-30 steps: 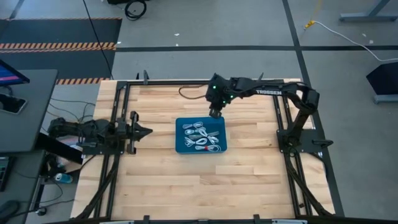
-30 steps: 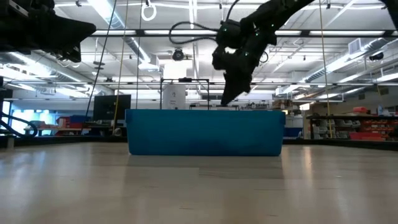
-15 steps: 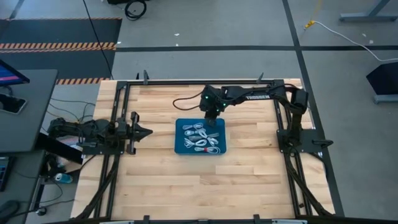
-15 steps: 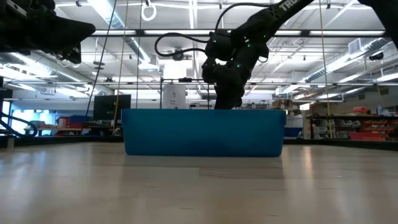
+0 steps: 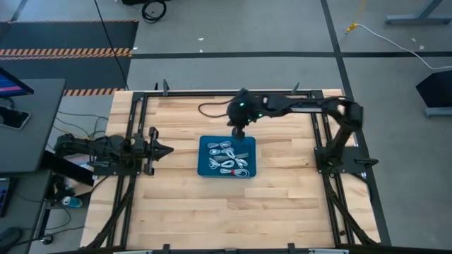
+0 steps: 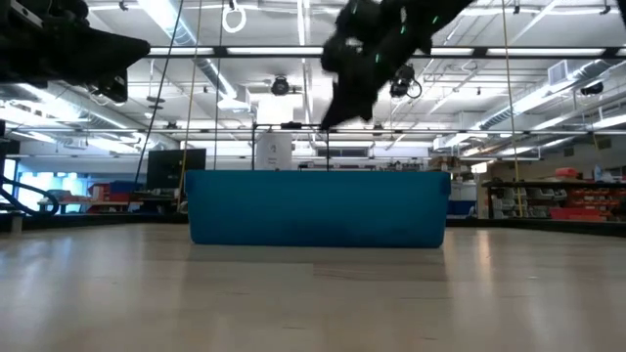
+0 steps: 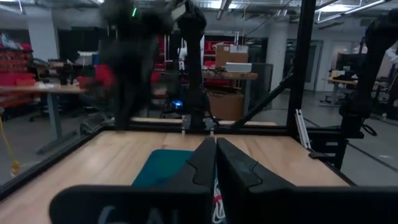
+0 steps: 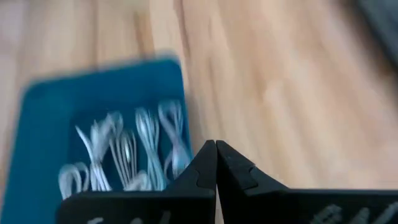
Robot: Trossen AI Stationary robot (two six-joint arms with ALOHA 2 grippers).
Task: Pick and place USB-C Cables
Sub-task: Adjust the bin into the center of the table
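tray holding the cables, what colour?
Blue-teal tray; the cables in it are silvery-white. Clearest in the high view.

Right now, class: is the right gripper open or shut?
Shut: the right gripper shows fingers pressed together, nothing between them, above the blue tray.

Seen from above, a blue tray (image 5: 205,152) sat at the centre of the wooden table (image 5: 282,197), holding the coiled silvery USB-C Cables (image 5: 227,156). The right arm (image 5: 311,107) reached in from the right of the frame, its right gripper (image 5: 239,130) poised over the bare wood just above the tray's upper edge. The left gripper (image 5: 164,149) rested at the table's left side, well apart from the tray and pointing towards it.
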